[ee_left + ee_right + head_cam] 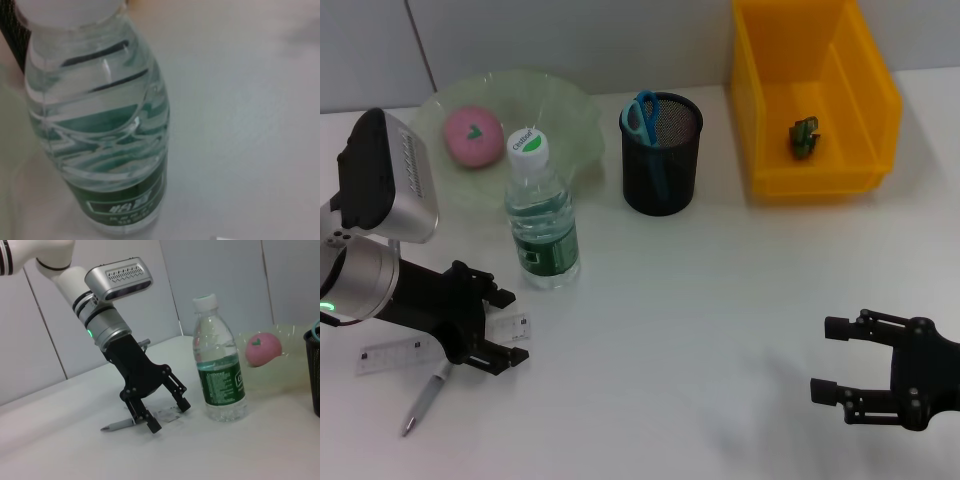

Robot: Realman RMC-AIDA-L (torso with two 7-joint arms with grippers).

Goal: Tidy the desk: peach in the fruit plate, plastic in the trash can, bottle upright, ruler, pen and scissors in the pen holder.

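1. Two items are waiting outside the black mesh pen holder (pixel 661 152): the clear plastic ruler (pixel 430 345) and the grey ballpoint pen (pixel 424 399), both lying flat on the white worktop (pixel 670 330), well apart from the holder.
2. The left claw (pixel 503 326) is hovering right over the ruler's near end, jaws spread wide and gripping nothing.
3. The ruler's long axis is running away from the holder, across the claw's gap; the pen is lying just beside it.
4. The right claw (pixel 828 359), open and empty, is sitting far off, so the left arm is the nearer one.
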